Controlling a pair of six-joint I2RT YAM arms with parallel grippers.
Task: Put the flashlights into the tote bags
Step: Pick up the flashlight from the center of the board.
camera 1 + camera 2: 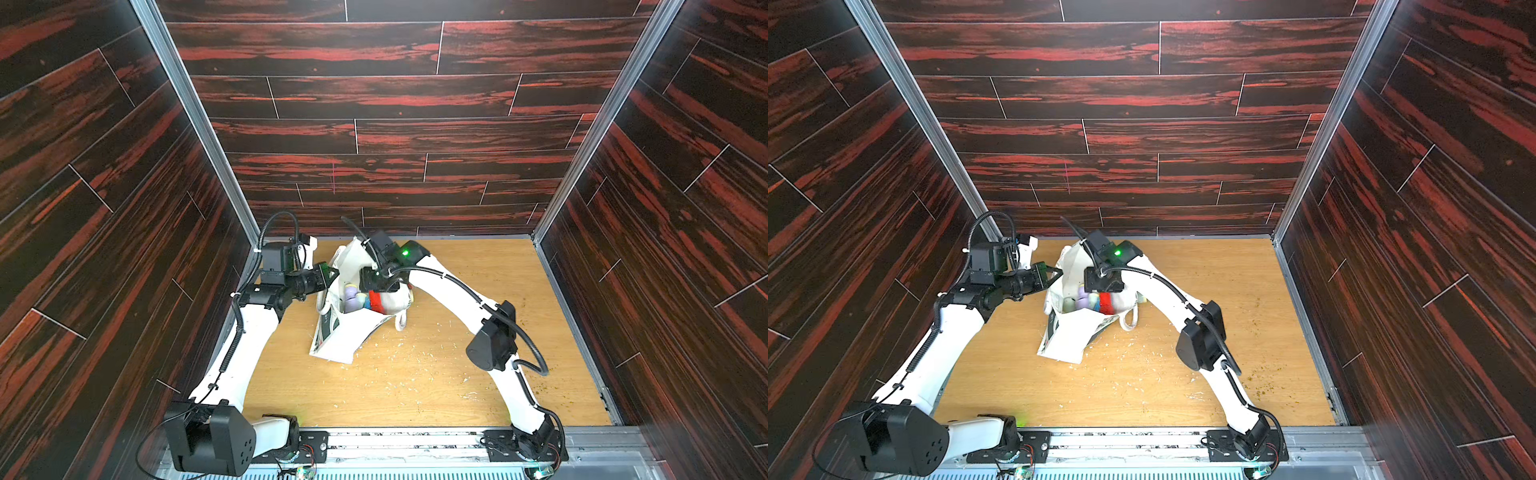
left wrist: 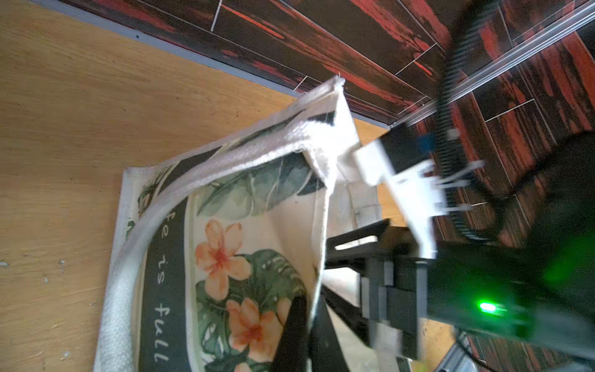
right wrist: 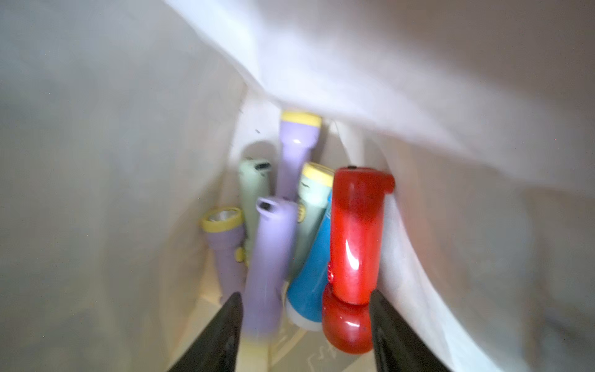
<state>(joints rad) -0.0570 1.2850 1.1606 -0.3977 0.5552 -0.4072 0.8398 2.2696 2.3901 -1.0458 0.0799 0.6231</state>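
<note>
Right claw point(image 3: 306, 293) gapes wide inside the tote bag point(image 3: 96, 128) above the flashlights point(image 3: 354, 241), left claw point(image 2: 309, 322) pinching its rim.

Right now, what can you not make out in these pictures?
- Flashlights: exact count; the right wrist view is blurred and they overlap.
- Right gripper: hidden in both top views by its wrist and the tote.
- Script on the tote: cut off at the left wrist view's edge.
</note>
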